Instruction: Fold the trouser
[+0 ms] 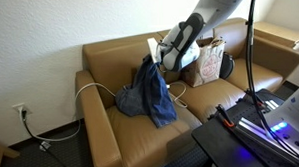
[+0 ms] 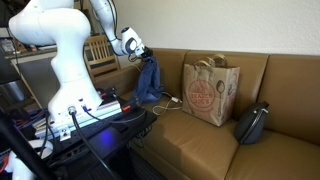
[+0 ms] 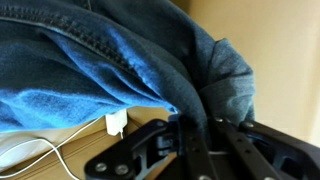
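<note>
- Tool (image 1: 159, 59), black and two-fingered on the white arm: its fingers are pressed together on a bunched fold of the blue denim trousers (image 1: 150, 93). In the wrist view the tool (image 3: 197, 125) has denim pinched between its tips.
- Worktop (image 1: 118, 55): a wide tan leather sofa against a pale wall. In both exterior views it carries everything listed below, and its backrest (image 2: 290, 80) is bare.
- Blue denim trousers: they hang from the tool over the seat cushion at the arm's end of the worktop, crumpled, with the lower part resting on the leather. In an exterior view the trousers (image 2: 150, 82) drape just below the tool (image 2: 143, 52). The wrist view shows seams and stitched denim (image 3: 100, 60) filling the upper frame.
- Brown paper carrier bag with a round red print (image 2: 208, 92): it stands upright against the backrest, near the trousers but apart from them. Its top is crumpled, and I cannot tell what is inside. It (image 1: 211, 61) also shows beyond the tool.
- Dark soft pouch (image 2: 252, 122): it lies on the seat just beside the paper bag, closed.
- Thin white cable (image 1: 95, 90): it loops over the cushion toward the trousers.
- Small white plug (image 3: 115, 123): it sits under the denim edge.
</note>
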Available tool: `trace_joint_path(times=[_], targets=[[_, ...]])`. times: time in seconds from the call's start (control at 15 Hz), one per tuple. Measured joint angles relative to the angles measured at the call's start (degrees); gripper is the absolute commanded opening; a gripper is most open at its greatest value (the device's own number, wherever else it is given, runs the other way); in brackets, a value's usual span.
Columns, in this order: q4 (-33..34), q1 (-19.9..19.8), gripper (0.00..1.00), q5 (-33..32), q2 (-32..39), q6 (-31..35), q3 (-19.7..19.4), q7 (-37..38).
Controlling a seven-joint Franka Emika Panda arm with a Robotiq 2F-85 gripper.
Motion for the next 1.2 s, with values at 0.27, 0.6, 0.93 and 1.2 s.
trace_joint_path(times=[0.27, 0.6, 0.93, 1.2], targets=[[-0.36, 7.10, 0.03, 0.71, -3.15, -0.21, -9.23, 4.46], [-1.27, 16.58, 0.11, 0.12, -4.08, -0.39, -16.87, 5.54], [-1.77, 16.61, 0.03, 1.70, -3.40, -0.27, -15.37, 4.17], [0.33, 17.74, 0.03, -2.32, -3.24, -1.55, -15.36, 3.33]])
